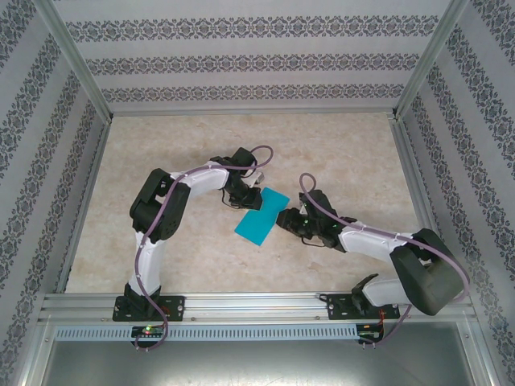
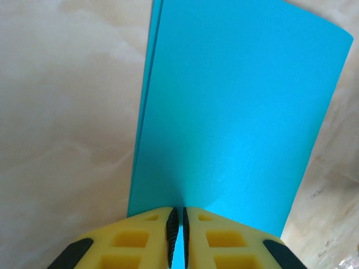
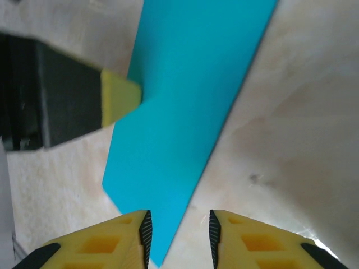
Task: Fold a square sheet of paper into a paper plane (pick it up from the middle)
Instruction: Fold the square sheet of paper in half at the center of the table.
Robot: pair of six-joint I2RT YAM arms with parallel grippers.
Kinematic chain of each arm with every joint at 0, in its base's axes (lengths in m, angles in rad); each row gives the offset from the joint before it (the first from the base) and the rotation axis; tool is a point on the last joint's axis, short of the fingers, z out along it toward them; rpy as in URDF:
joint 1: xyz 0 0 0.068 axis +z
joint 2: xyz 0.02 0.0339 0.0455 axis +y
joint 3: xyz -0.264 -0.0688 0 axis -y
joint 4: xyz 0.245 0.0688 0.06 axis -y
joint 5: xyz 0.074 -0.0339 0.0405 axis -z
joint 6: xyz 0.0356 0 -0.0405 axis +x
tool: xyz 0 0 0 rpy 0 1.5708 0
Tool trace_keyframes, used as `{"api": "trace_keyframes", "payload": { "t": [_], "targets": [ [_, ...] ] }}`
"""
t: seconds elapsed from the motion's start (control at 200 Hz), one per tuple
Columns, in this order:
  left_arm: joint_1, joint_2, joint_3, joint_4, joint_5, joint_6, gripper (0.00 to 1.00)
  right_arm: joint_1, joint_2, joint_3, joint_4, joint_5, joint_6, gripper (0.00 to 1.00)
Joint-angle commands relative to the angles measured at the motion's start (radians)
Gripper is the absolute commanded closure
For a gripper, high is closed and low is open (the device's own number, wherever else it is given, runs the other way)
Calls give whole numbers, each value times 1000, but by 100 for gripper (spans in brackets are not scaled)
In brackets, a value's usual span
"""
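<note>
The square sheet of paper [image 1: 261, 217] is teal-blue and folded into a rectangle of two layers, with no pointed plane shape. It lies low over the table's middle. My left gripper [image 1: 249, 191] is slightly open at its far long edge; in the left wrist view the sheet shows between the pads [image 2: 173, 230]. My right gripper [image 1: 283, 219] is at the sheet's right side and stands open. In the right wrist view a corner of the sheet [image 3: 185, 101] reaches between the parted jaws of my right gripper [image 3: 179, 230], close to the left pad. The left gripper's yellow fingertip [image 3: 119, 98] is at the opposite edge.
The marbled beige tabletop [image 1: 161, 161] is walled by patterned panels at the back and both sides. A metal rail [image 1: 257, 305] with both arm bases runs along the near edge.
</note>
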Motion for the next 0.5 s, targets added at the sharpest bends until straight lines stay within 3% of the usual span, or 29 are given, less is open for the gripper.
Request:
{"api": "trace_keyframes", "payload": {
  "t": [0.0, 0.495],
  "targets": [
    [10, 13, -68, -66, -56, -29, 82, -24, 26, 37, -9, 5, -10, 62],
    [10, -11, -94, -56, -53, -30, 82, -50, 281, 199, 30, -11, -52, 58]
  ]
}}
